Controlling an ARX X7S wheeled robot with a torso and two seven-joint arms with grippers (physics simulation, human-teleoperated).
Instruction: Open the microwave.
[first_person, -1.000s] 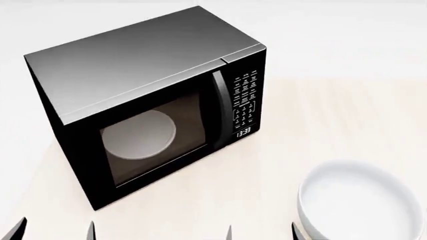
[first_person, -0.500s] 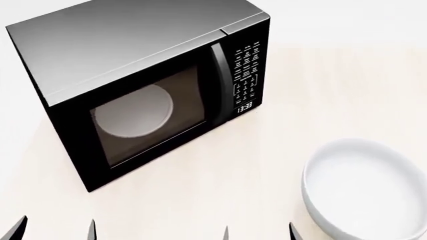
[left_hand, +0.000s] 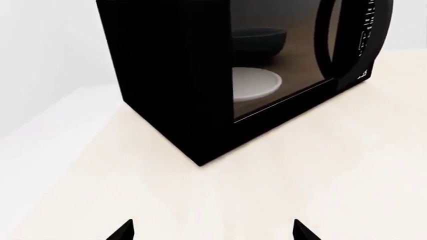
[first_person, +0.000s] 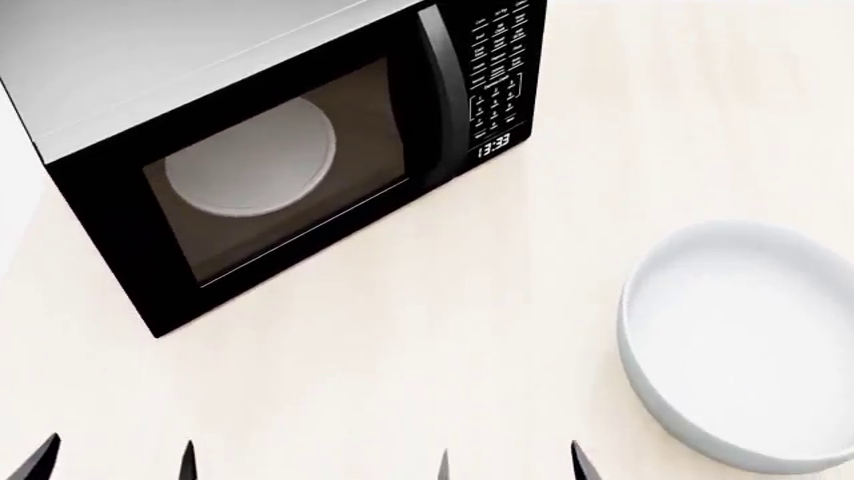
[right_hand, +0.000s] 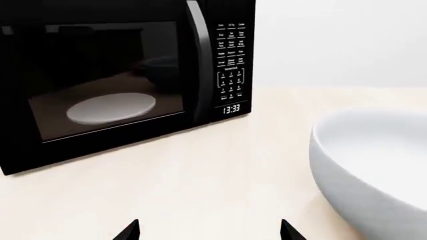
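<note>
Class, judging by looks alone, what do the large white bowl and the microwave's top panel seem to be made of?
Large white bowl: probably glazed ceramic, smooth with soft sheen, though plastic is possible. Grey top panel of the black boxy microwave: likely brushed metal, showing an even satin gradient.

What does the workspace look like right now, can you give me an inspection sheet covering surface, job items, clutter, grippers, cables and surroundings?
Surface: pale wood-look table, bare between the items.
Job's things: microwave, door shut, vertical handle beside the keypad, clock reads 13:33, white turntable plate visible through the window.
Clutter: large white bowl on the robot's right, apart from the microwave.
Grippers: left gripper and right gripper open, only fingertips showing, holding nothing, short of the microwave.
Cables: nothing seen.
Surroundings: plain white background.
</note>
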